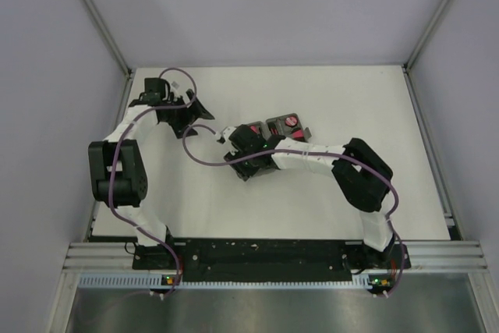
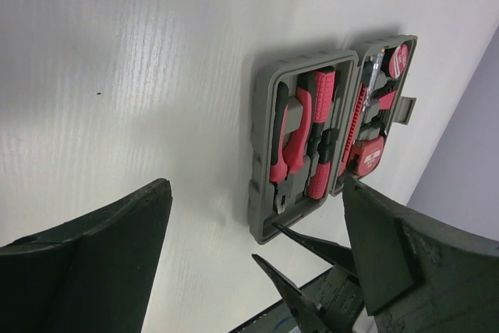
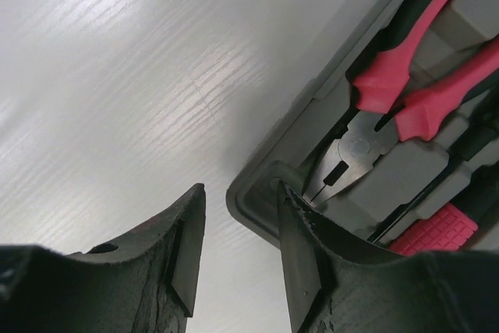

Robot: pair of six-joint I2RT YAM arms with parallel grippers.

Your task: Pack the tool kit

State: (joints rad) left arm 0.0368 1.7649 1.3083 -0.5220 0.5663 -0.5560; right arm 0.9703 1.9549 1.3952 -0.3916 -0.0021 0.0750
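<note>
here, the grey tool case (image 2: 263,115) lies open right of centre frame on the white bench (image 2: 117,76), pliers (image 2: 284,146) slotted inside; left fingers (image 2: 93,255) spread wide and empty, right fingers (image 3: 312,255) part-open at its corner.

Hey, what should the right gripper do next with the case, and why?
Probably close the right gripper on the case wall at its corner. Its jaws stand apart and appear to straddle that wall near the pliers' tip, and the pliers lie in their slot, so the open case looks ready to fold shut.
</note>
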